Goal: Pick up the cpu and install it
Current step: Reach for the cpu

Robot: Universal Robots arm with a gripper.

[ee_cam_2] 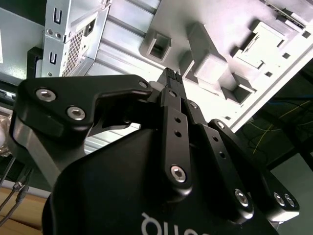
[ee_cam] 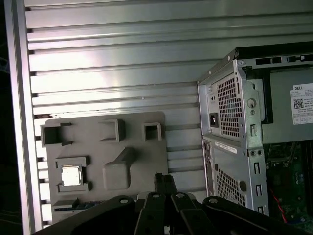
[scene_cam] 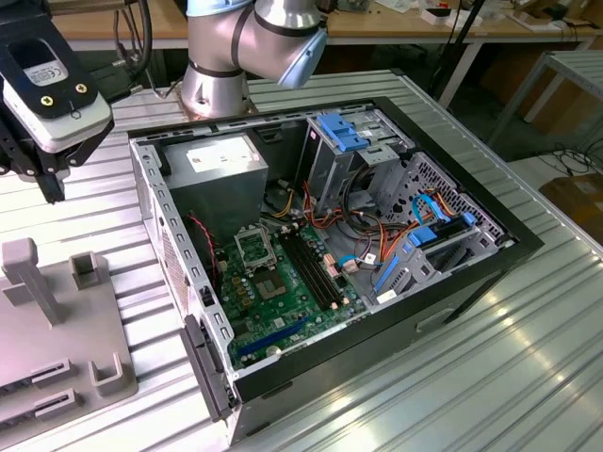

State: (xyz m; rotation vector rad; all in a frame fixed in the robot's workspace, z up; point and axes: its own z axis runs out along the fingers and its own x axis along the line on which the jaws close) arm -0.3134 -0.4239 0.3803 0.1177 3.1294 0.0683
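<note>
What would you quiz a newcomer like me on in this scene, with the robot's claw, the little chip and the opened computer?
1. True or false: the gripper is holding the chip.
2. Fill in: the board inside the computer case is coloured ____.
3. Where does the chip lie? A: in a recess of the grey tray. B: on the board. C: on top of the computer case.

Key: 1 false, the fingers are shut on nothing. 2 green. 3 A.
</note>
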